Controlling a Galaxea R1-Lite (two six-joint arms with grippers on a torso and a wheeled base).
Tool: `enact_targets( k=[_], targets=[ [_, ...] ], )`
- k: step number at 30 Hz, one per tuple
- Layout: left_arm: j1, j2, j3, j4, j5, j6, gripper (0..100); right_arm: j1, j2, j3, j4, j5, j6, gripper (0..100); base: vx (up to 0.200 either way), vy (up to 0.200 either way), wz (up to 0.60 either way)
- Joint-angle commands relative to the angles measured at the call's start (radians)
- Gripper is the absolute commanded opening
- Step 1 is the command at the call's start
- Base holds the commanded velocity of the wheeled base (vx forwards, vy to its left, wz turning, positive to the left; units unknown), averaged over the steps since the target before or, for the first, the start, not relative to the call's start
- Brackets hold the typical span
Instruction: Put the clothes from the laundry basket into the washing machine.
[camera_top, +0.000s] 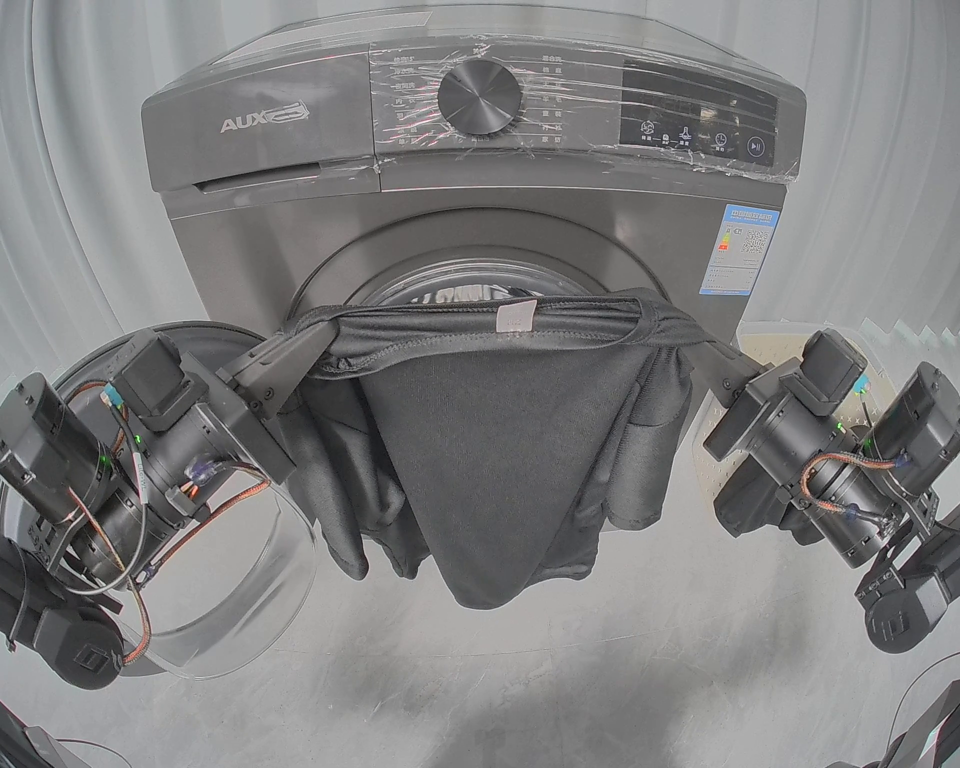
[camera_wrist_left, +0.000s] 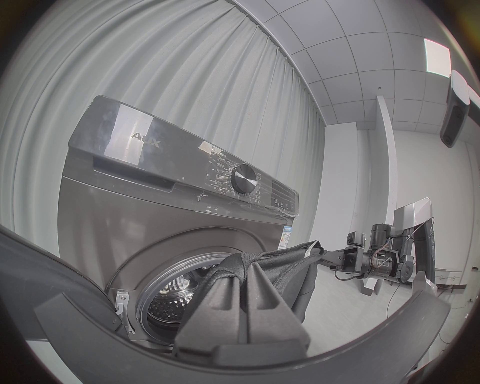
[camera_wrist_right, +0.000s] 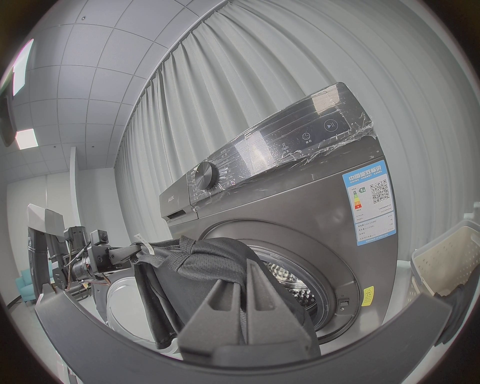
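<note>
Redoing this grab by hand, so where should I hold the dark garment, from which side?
Grip the dark garment by the ends of its stitched top band, coming from either side as the left gripper and right gripper do; that band is taut, the rest hangs loose.

Left arm (camera_top: 150, 440) and right arm (camera_top: 850, 450) of black and dark grey cylindrical joints, boxy black wrist blocks (camera_top: 150, 375), copper-braided cables (camera_top: 215, 512) looping beside each wrist, small green lights (camera_top: 103, 460), teal tags (camera_top: 860, 385), left gripper (camera_top: 300, 350) and right gripper (camera_top: 712, 360) with matte grey wedge-shaped fingers (camera_wrist_left: 260, 310)
</note>
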Motion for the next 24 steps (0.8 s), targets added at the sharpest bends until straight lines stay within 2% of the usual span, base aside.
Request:
enact_targets(
  k=[1,24],
  targets=[
    [0.000,0.000,0.001,0.000,0.000,-0.001,0,0.001,0.001,0.003,-0.001,0.000,0.001,0,0.000,0.000,0.00],
    [0.000,-0.002,0.001,0.000,0.000,-0.001,0,-0.001,-0.005,-0.003,0.001,0.000,0.001,0,0.000,0.000,0.00]
  ],
)
